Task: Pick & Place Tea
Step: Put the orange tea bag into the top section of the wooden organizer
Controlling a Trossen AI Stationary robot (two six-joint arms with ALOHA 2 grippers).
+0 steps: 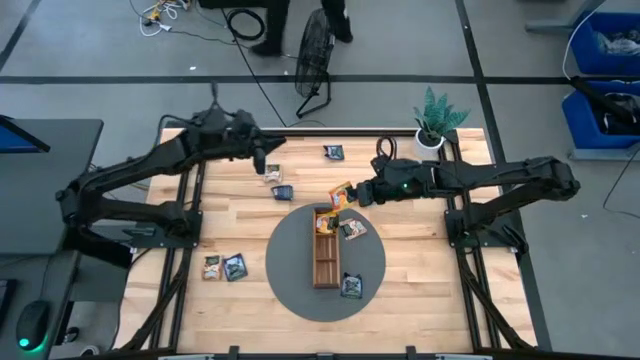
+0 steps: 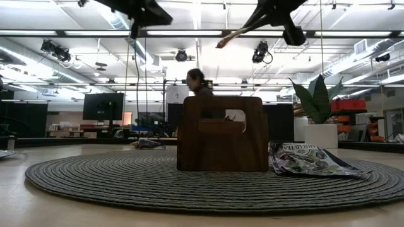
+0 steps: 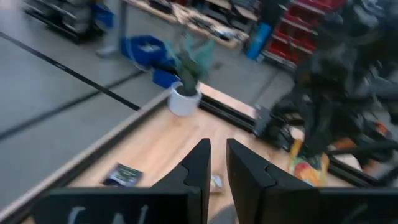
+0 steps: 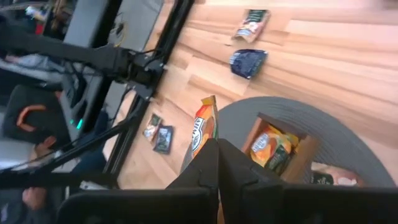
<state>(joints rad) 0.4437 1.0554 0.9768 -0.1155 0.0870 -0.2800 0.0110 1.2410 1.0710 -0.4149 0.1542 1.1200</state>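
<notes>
**Tea sorting: one orange sachet in the air, most sachets not yet in the tray**

My right pincer (image 4: 211, 163) is fully closed on an orange sachet (image 4: 203, 127) and holds it above the far end of the wooden tray (image 1: 326, 262), just beside the tray's opening. My left pincer (image 1: 262, 163) hangs over the counter (image 1: 420, 290) well apart from the tray, on its far left side. Its fingers (image 3: 200, 168) stand only a little apart, and I cannot tell if they hold anything.

I judge the task is at an early stage. The far compartment of the tray already holds at least one orange sachet (image 4: 268, 146); the other compartments look empty in the high view. Still outside the tray are a sachet on the round grey mat (image 1: 290, 290) touching the tray's right side, one on the mat near its near end, two dark ones beyond the mat, and a pair to the left of the mat.
</notes>
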